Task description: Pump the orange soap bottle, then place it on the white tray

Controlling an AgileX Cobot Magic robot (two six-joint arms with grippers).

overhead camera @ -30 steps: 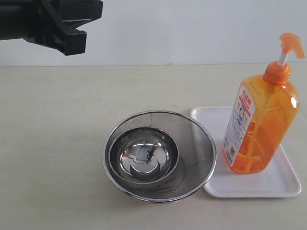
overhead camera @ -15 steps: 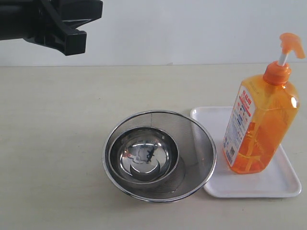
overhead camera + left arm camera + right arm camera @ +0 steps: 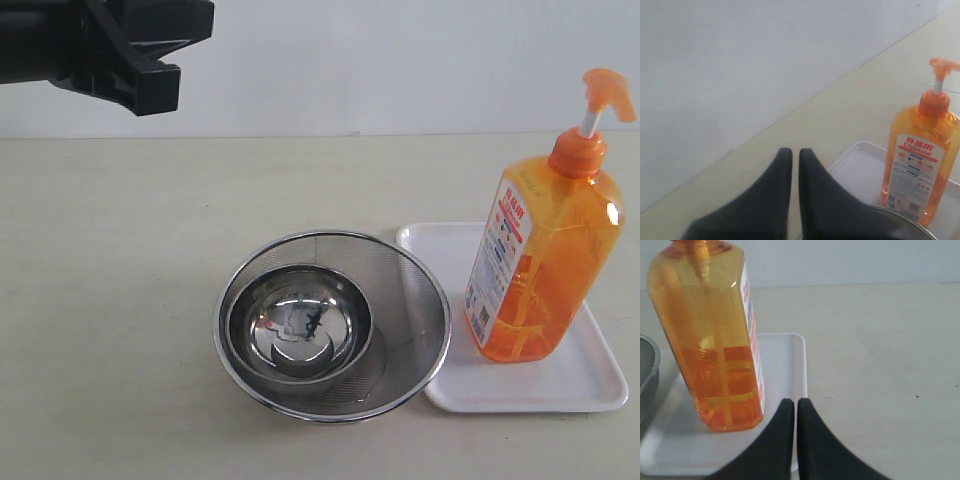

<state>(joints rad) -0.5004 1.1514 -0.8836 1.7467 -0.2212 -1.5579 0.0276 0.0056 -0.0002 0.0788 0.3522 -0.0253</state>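
Note:
The orange soap bottle (image 3: 540, 270) stands upright on the white tray (image 3: 565, 385) at the right of the table, its pump head raised. My left gripper (image 3: 152, 88) hangs high at the far left, well away from it, and in the left wrist view the left gripper (image 3: 791, 151) is shut and empty, with the bottle (image 3: 917, 170) and tray (image 3: 860, 165) beyond it. The right gripper (image 3: 791, 402) is shut on nothing, in front of the tray and short of the bottle (image 3: 710, 340), touching neither. It is outside the exterior view.
A round steel mesh strainer (image 3: 425, 305) holding a steel bowl (image 3: 300, 325) sits against the tray's left side. Its rim also shows in the right wrist view as the strainer (image 3: 647, 365). Bare beige tabletop (image 3: 110, 300) lies to the left, with a white wall behind.

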